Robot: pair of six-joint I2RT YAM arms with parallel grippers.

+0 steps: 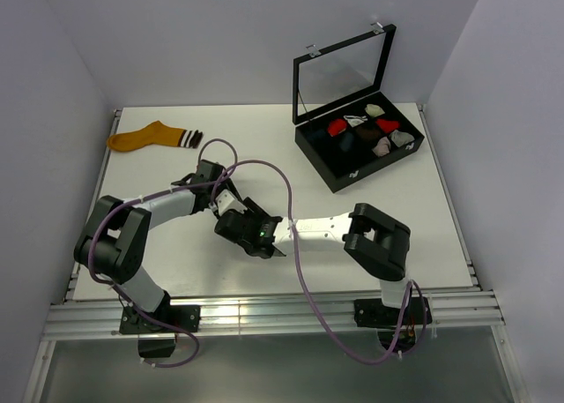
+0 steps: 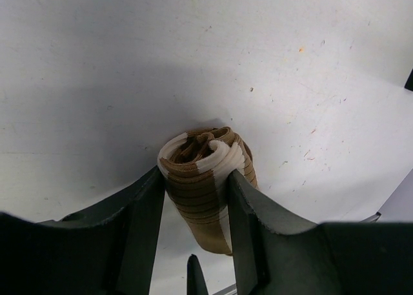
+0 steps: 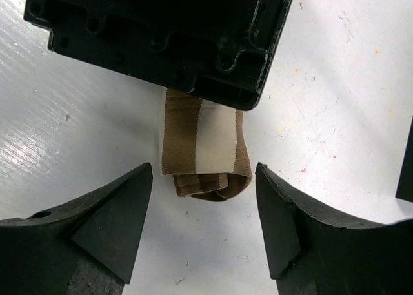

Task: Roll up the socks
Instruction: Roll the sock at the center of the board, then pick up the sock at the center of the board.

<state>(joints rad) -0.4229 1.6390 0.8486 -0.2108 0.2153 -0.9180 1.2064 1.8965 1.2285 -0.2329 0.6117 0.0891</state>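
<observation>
brown sock: rolled up tight, cream stripes spiralling at the end. Sits mid-frame, a bit low, in the left wrist view. In the right wrist view it pokes out from under the black body of the left claw, held up off the table.
left claw: pinching the brown roll, one finger on each side, both pressed into the fabric.
right claw: spread wide, tips on either side of the roll's folded end w/o touching it, gap on both sides.
both claws, overhead: close together, center-left of the frame, right one just below-right of the left.
orange sock: flat and unrolled, upper left of the overhead frame. Dark white-striped cuff points right, well apart from both arms.
box: black, lid w/ clear pane standing up, upper right of the overhead frame. Small sock bundles in its compartments (red, white, pinkish).
table surface: white, scuffed, tiny specks up close.
</observation>
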